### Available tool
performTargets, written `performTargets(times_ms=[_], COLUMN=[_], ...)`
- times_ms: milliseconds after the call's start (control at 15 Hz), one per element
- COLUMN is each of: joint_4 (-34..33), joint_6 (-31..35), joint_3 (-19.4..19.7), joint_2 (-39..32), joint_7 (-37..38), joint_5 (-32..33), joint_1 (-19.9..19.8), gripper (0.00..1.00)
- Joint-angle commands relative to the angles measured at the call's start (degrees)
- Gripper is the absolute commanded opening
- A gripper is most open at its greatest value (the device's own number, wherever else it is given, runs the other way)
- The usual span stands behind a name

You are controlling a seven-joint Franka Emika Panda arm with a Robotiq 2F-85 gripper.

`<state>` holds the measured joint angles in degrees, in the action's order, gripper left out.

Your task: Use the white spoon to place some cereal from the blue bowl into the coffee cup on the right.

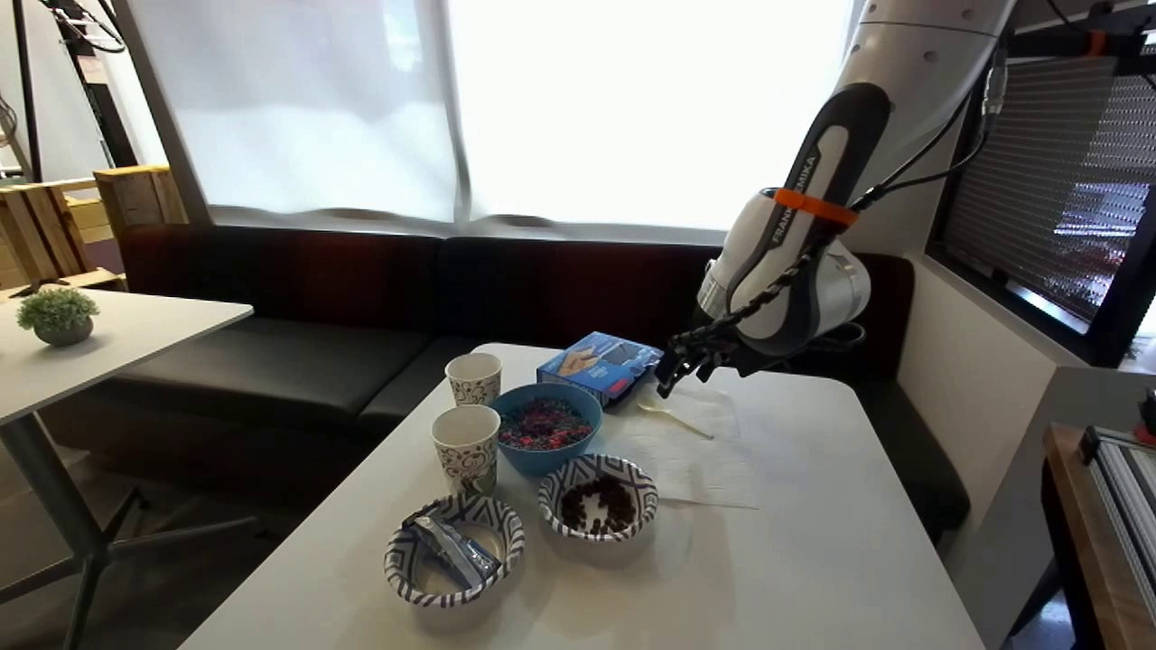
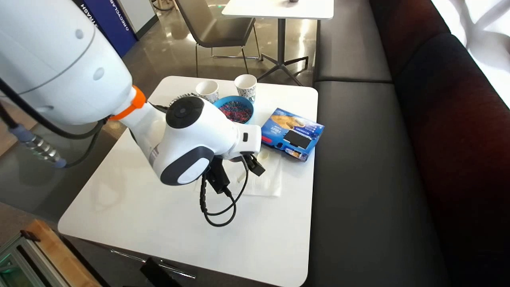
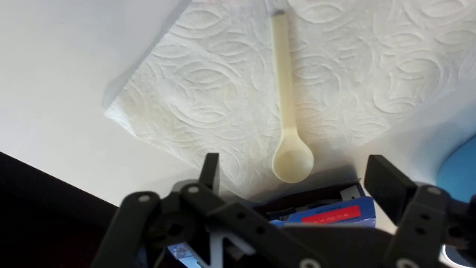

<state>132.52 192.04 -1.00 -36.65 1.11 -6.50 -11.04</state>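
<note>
Nearest in an exterior view is a patterned bowl [image 1: 504,526] with silver-blue packaging [image 1: 461,551], then a similar bowl [image 1: 638,492] with brown pieces [image 1: 619,500]. Behind come the nearer paper cup [image 1: 465,456], the blue bowl [image 1: 528,459], which contains reddish cereal [image 1: 546,424], and the farther paper cup [image 1: 473,384]. The white spoon [image 3: 285,93] lies on a paper towel [image 3: 204,89]; near its round end are the gripper [image 3: 293,163], its fingers standing wide apart, and a blue box [image 1: 603,363].

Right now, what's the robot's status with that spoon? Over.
Gripper open, empty. White spoon lying on paper towel, not yet picked up. Blue box close by its scoop end, might crowd the grasp.
</note>
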Motion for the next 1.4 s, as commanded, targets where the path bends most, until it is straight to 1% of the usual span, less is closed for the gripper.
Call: performTargets(times_ms=[0,67,200,600,667,800,867,1067,1133,1267,1333], joint_4=[0.2,0.1,0.0,-0.3,-0.4,-0.5,-0.4,-0.3,-0.5,-0.6,-0.8], joint_6=[8.5,10.6,13.8,18.8,19.6,21.1,21.2,21.6,21.7,22.3,22.8], joint_3=[0.2,-0.2,0.4,0.9,1.1,1.6,1.7,2.0,1.9,1.8,2.0], joint_2=[-4.4,-5.5,-7.3,-10.6,-11.0,-11.4,-11.4,-11.6,-11.7,-11.9,-12.2], joint_7=[0.3,0.7,1.0,1.5,1.4,1.1,1.2,1.2,1.2,1.3,1.1], joint_5=[2.8,3.4,3.8,3.7,3.6,3.3,3.3,3.3,3.6,3.7,3.7], joint_1=[0.5,0.1,0.6,1.1,1.3,1.9,2.0,2.4,2.2,2.1,2.3], gripper=[1.0,1.0,1.0,1.0,0.93,0.68,0.58,0.35,0.31,0.28,0.24])
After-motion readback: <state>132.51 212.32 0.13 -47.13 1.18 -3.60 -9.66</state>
